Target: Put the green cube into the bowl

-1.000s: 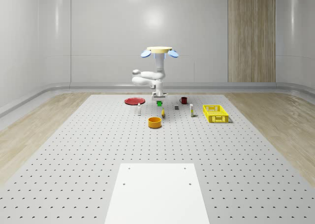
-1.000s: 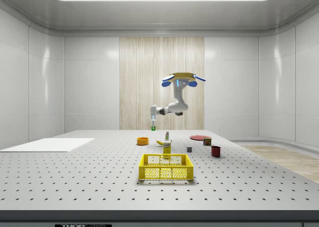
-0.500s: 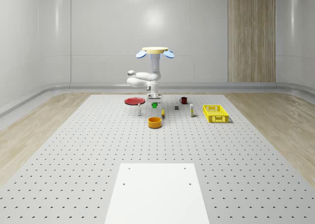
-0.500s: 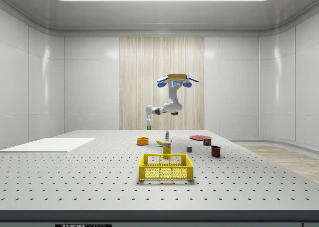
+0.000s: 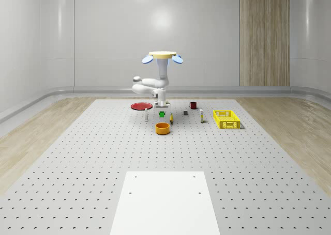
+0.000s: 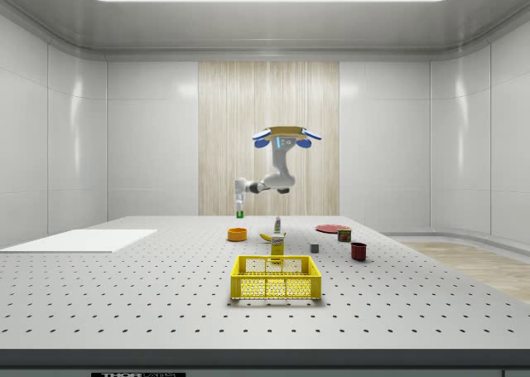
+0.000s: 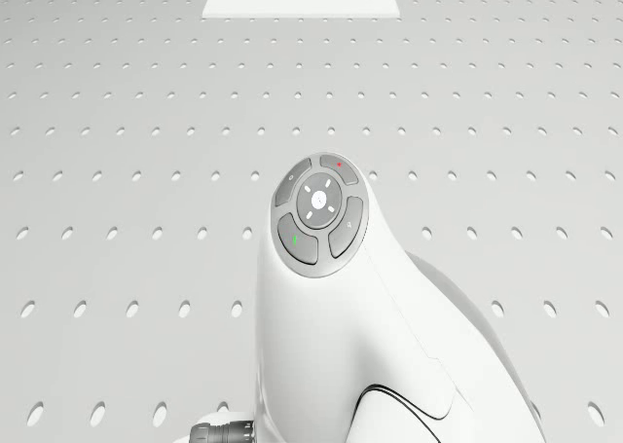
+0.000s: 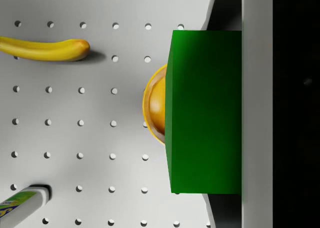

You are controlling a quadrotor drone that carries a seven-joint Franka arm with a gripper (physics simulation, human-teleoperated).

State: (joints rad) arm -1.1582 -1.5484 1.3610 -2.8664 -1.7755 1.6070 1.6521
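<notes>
Perforated tabletop [image 5: 77,157] below; we hover w/ hand [image 6: 239,214] clamped on green cube [image 8: 205,112], near-over orange bowl [image 5: 163,128]. Centre over bowl, lower, then release.

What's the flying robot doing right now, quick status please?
Drone hovering above table. End effector shut on green cube, held in the air. Bowl below, partly under cube in wrist view. Banana lies beside, nothing blocking.
</notes>
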